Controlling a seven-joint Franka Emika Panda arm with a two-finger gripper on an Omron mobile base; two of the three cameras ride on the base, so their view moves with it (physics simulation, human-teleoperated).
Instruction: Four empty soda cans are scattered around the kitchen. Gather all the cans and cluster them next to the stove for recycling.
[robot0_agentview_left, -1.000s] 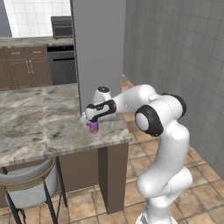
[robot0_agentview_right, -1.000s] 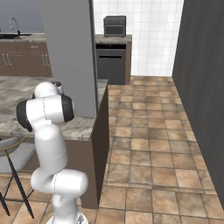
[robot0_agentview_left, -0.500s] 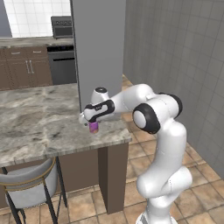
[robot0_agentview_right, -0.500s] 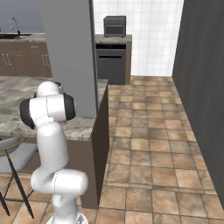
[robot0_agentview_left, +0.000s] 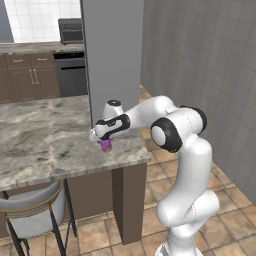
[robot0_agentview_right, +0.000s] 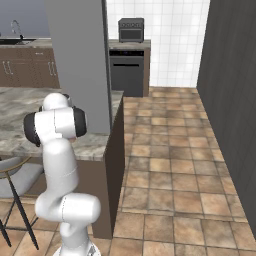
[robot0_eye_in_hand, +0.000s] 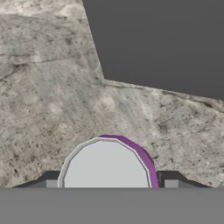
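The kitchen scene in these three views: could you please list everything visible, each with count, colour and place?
Pink-purple soda can: one, silver top, upright on the counter between the fingers.
Marble island counter: one, grey-beige, dark brown base.
Grey pillar: one, behind the can.
Cushioned stool: one, grey, at the island's near side.
Brown cabinets: far wall.
Dark oven: one, far wall.
Small black appliance: one, above the oven.
Gripper: one, dark-fingered, around the can.

Soda can (robot0_agentview_left: 105, 145): pink-purple body, flat silver-grey top (robot0_eye_in_hand: 106, 165). Stood upright on the marbled island counter, near its right edge, just in front of the grey pillar.
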